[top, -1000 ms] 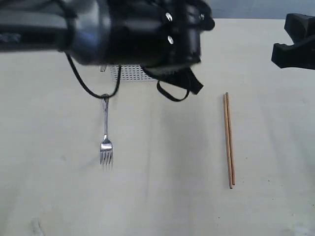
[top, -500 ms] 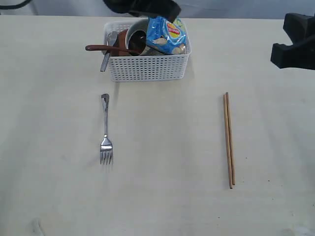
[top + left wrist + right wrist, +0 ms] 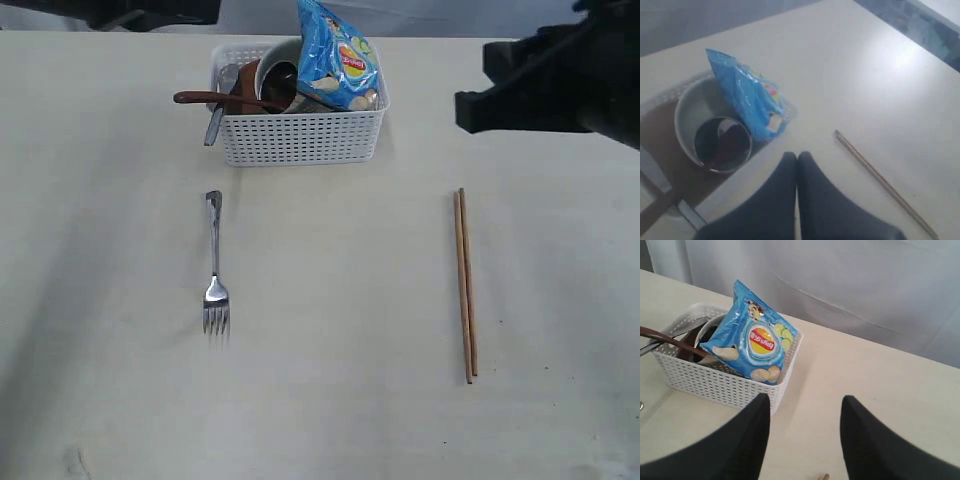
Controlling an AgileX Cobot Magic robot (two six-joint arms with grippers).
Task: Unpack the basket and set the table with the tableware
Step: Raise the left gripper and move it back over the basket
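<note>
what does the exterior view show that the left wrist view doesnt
Only the exterior view: the fork lying on the table in front of the basket, and the basket's perforated front wall.

Both: the left gripper, the bowl with a dark round cup nested in it, the blue snack bag standing in the basket and the chopsticks lying on the table.
</note>
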